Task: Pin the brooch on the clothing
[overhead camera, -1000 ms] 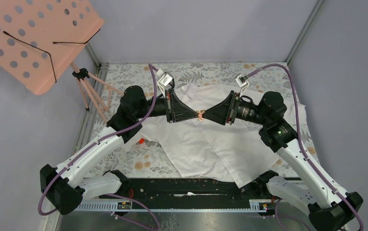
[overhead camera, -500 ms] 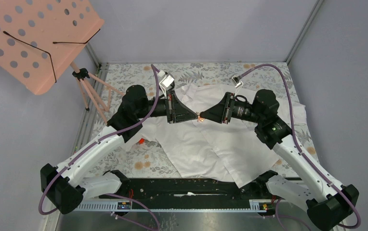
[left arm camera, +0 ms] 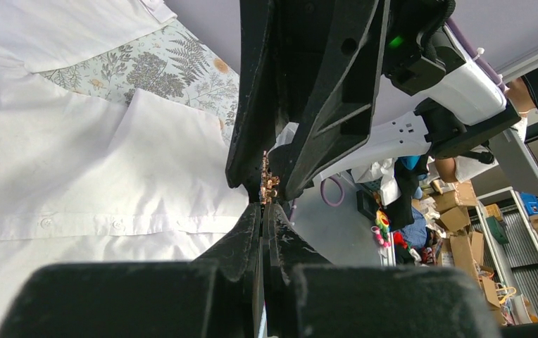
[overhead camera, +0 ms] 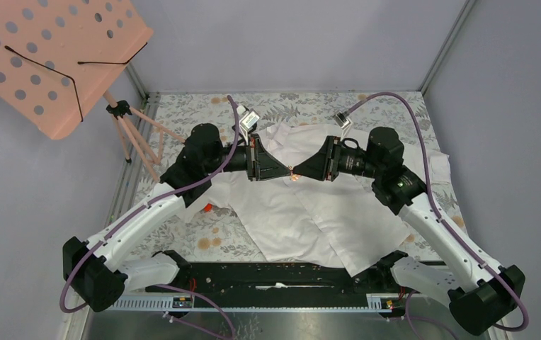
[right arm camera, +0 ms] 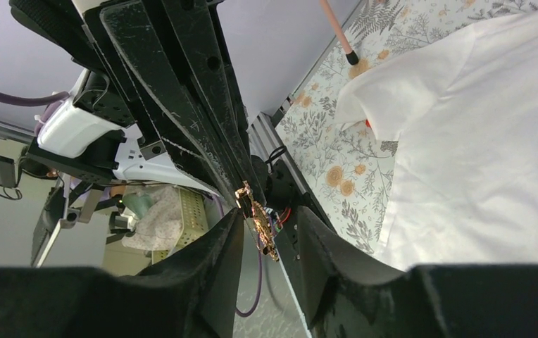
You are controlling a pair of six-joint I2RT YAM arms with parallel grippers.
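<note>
Left gripper (left arm camera: 263, 208) clamped on brooch (left arm camera: 269, 185) above shirt (overhead camera: 303, 212); right gripper (right arm camera: 270, 220) part-open, straddling brooch.

I have both arms raised and bent inward, elbows pushed out to the sides, so that the left pincer (overhead camera: 289, 172) and the right pincer (overhead camera: 297, 173) meet tip to tip midway between them. The left one's fingers (left arm camera: 251, 229) are pressed flat together, nipping the brooch (right arm camera: 255, 211) at their very end. The right one's fingers (right arm camera: 217, 246) stand apart, one on either side of the left's tip.
</note>
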